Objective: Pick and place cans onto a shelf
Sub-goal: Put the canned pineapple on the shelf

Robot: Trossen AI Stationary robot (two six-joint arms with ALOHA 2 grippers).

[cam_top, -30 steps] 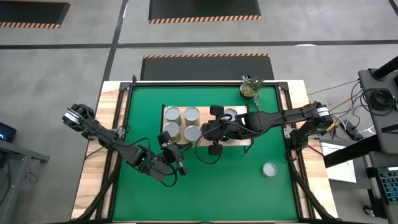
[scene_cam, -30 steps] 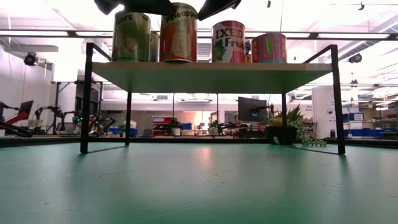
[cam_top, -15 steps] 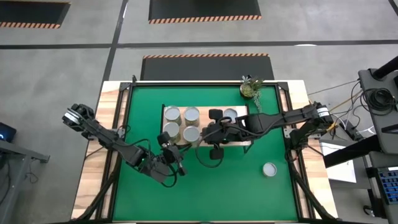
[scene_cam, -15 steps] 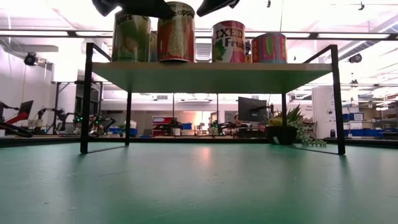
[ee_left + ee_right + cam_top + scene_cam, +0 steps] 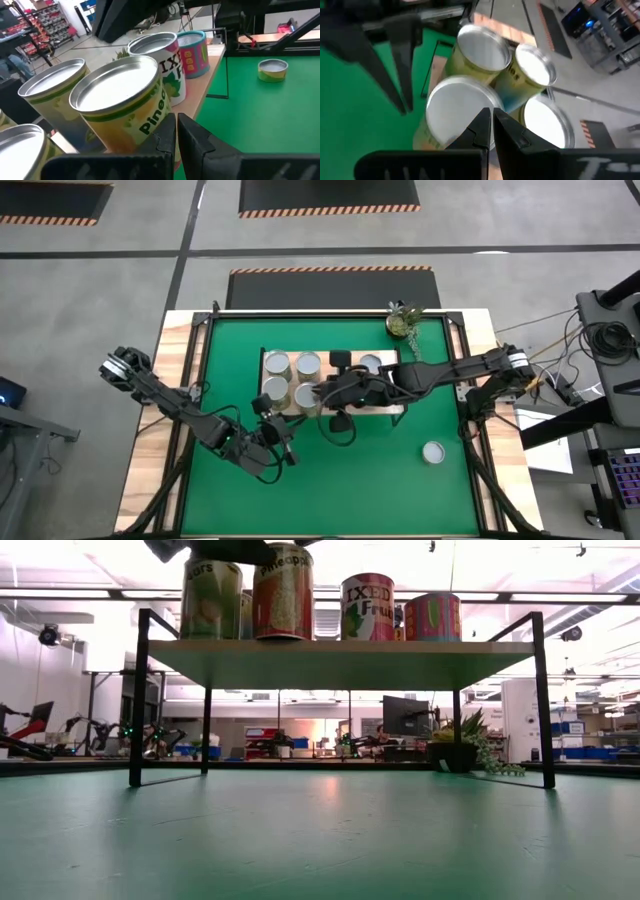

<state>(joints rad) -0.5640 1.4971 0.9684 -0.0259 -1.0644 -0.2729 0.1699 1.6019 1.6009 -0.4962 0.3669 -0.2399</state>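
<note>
Where you stand in the task: at least five cans [image 5: 276, 364] are on the shelf [image 5: 385, 406], four bunched at its left end and at least one further right.
Shelf: low wood-topped platform in the middle of the green mat [image 5: 400, 480], nearer the mat's far edge.
Loose can: one can [image 5: 433, 452] stands alone on the mat, towards its near right corner, well apart from the shelf; this looks like your next pick.
Right gripper: your right gripper [image 5: 488, 114] hangs just above the shelf's near-left cans, over the pineapple can [image 5: 307, 393]. Its fingers are drawn together and hold nothing, so that can appears to be set down.
Left gripper: your left gripper [image 5: 176, 117] waits off the shelf's near left corner, at about can-top height. Its fingers are together and empty, and it sits clear of the right arm's path.
Potted plant: the plant [image 5: 403, 320] stands near the mat's far right corner; it is not part of the job.
Risk: the cans stand close or touching, so lift the right gripper straight up to avoid toppling one.
</note>
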